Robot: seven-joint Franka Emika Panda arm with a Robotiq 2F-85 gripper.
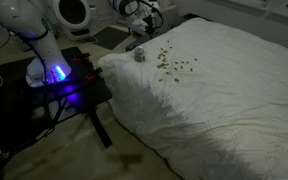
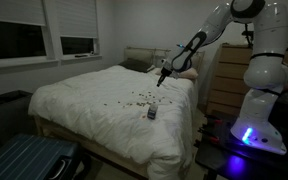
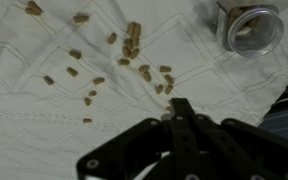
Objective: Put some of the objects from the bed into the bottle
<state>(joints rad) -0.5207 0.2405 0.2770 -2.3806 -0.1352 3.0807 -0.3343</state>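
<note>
Here, in an exterior view, the squat, translucent bottle [image 1: 139,55] sits on the wrinkled white bed [image 1: 224,100], with pellet-shaped olive objects [image 1: 172,66] scattered just beside it. In an exterior view, my gripper [image 2: 161,78] hangs above and beyond the bottle. In the wrist view, my dark fingers [image 3: 176,115] are pressed together and hold nothing, near the bottle's round rim.

text: none legible | labels: none | brands: none | numbers: none | signs: none

The bed [image 1: 224,100] carries scattered objects [image 1: 172,66] and the bottle [image 1: 140,55].
</note>
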